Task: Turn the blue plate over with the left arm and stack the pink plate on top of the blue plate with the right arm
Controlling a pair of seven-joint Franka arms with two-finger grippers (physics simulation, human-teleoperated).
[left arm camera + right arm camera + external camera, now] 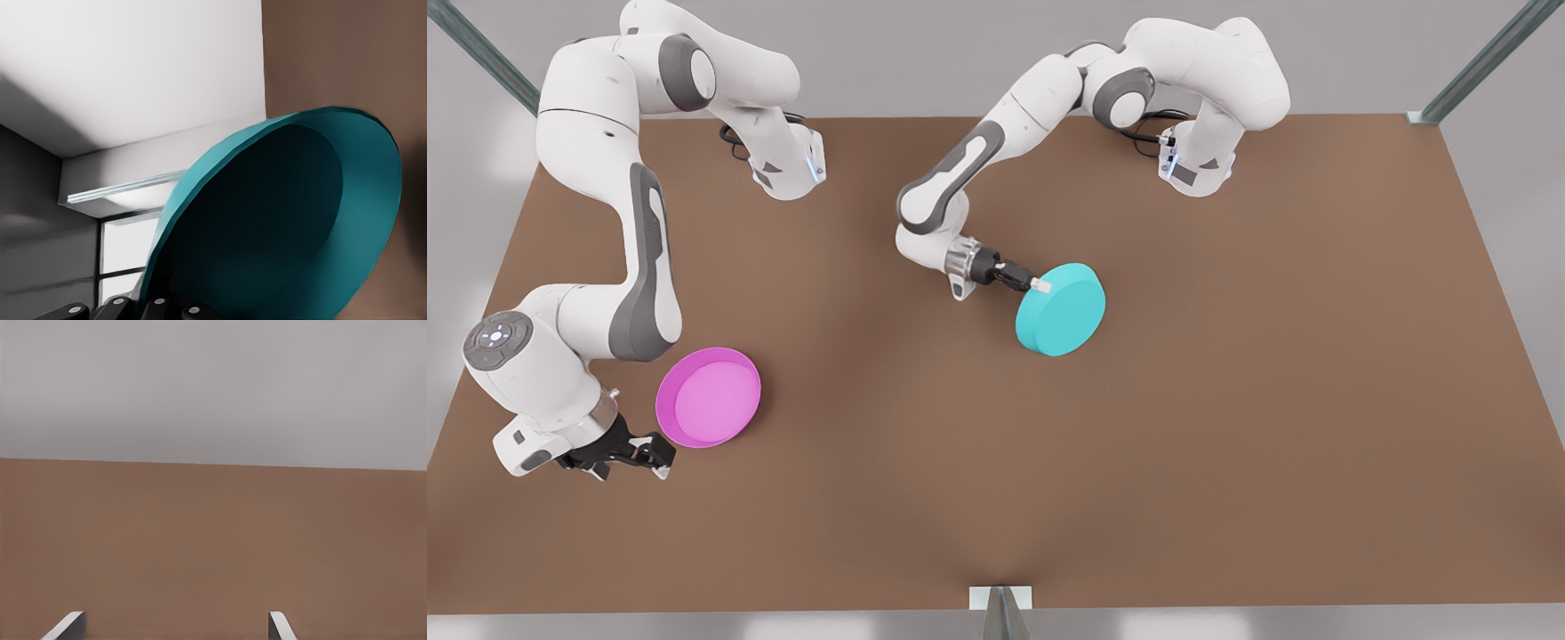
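The left gripper (1035, 284), near the middle of the table (1227, 444), has its jaws closed on the rim of the blue plate (1060, 309), which is lifted and tilted with its underside towards the front view and its hollow towards the left wrist camera. The right gripper (649, 458) waits at the front view's near left with jaws spread wide and empty, just beside the pink plate (708, 396), which lies rim-up on the table. Because the hold is a thin pinch on one edge, the plate could swivel or slip out mid-turn and land on its edge or roll away, leaving a poor base for stacking.
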